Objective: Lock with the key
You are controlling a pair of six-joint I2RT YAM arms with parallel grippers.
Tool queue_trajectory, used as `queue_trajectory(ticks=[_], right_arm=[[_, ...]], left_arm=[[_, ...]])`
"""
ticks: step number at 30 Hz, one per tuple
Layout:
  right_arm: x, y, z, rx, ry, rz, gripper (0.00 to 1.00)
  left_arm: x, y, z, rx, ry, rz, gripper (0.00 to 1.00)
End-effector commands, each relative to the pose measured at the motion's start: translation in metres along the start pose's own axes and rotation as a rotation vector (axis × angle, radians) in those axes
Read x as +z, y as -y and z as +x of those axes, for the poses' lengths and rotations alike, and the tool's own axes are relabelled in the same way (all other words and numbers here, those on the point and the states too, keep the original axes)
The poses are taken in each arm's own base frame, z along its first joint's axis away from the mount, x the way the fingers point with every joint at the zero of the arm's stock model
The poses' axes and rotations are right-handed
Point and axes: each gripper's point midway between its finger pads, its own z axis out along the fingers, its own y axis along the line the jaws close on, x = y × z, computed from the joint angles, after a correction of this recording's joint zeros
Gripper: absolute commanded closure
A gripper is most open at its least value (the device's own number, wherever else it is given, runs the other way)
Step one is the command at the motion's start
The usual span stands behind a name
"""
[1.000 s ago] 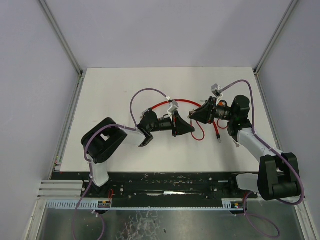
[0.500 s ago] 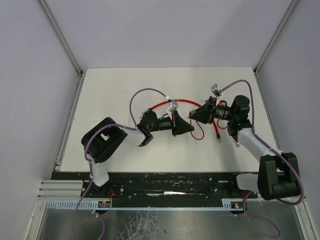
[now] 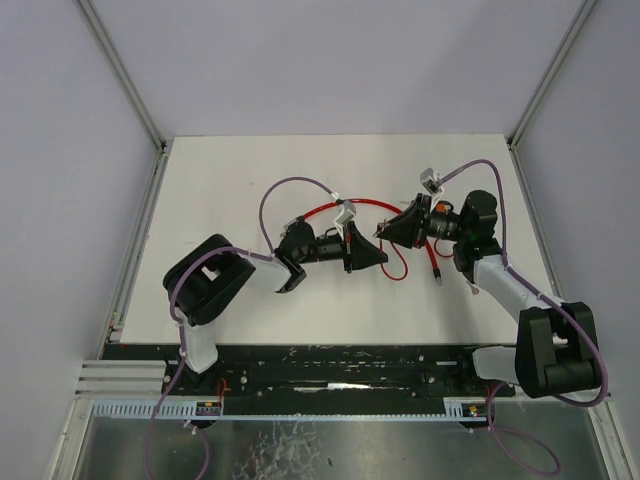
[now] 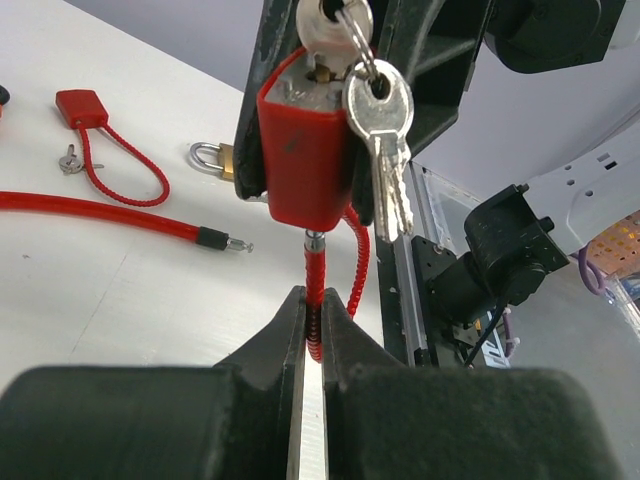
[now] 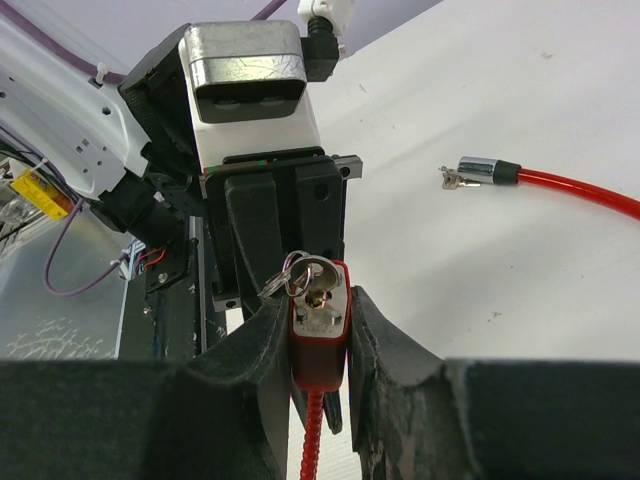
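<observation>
A red padlock [image 4: 303, 150] with a ribbed red cable shackle [image 4: 315, 285] hangs in the air between my two grippers. A silver key [image 4: 322, 18] sits in its keyhole, and a second key [image 4: 385, 135] dangles from the ring. My left gripper [image 4: 313, 302] is shut on the red cable just below the lock body. My right gripper [image 5: 318, 308] is shut on the red padlock body [image 5: 320, 345], with the key [image 5: 318, 276] showing at its top. In the top view the left gripper [image 3: 372, 252] and right gripper [image 3: 388, 235] meet at the table's middle.
A long red cable [image 4: 100, 210] with a metal tip [image 4: 228, 241] lies on the white table [image 3: 230, 190]. A small red cable lock [image 4: 83, 108], a loose key [image 4: 68, 158] and a brass padlock [image 4: 213, 157] lie beyond it. The black rail [image 3: 340, 365] runs along the near edge.
Almost nothing: the right wrist has shifted very slightly. Both grippers keep their hold on the lock and its cable.
</observation>
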Motion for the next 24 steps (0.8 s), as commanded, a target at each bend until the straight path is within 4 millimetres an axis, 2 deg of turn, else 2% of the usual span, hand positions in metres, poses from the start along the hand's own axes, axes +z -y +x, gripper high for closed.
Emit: queue_trajectory(ticks=[1,9,16,24], right_arm=[[0.007,-0.004,0.001,-0.017,-0.009,-0.024,1.0],[0.008,-0.004,0.001,-0.019,-0.013,-0.027,1.0],[0.01,-0.006,0.006,-0.021,-0.022,-0.04,1.0],[0.015,-0.007,0.015,-0.049,-0.025,-0.053,1.0]], left_arm=[[0.004,0.015,-0.029,0.094,0.095,0.065,1.0],[0.002,0.011,-0.034,0.099,0.12,0.038,1.0],[-0.01,0.011,-0.052,0.157,0.228,0.012,1.0],[-0.01,0.018,-0.071,0.213,0.297,0.037,1.0]])
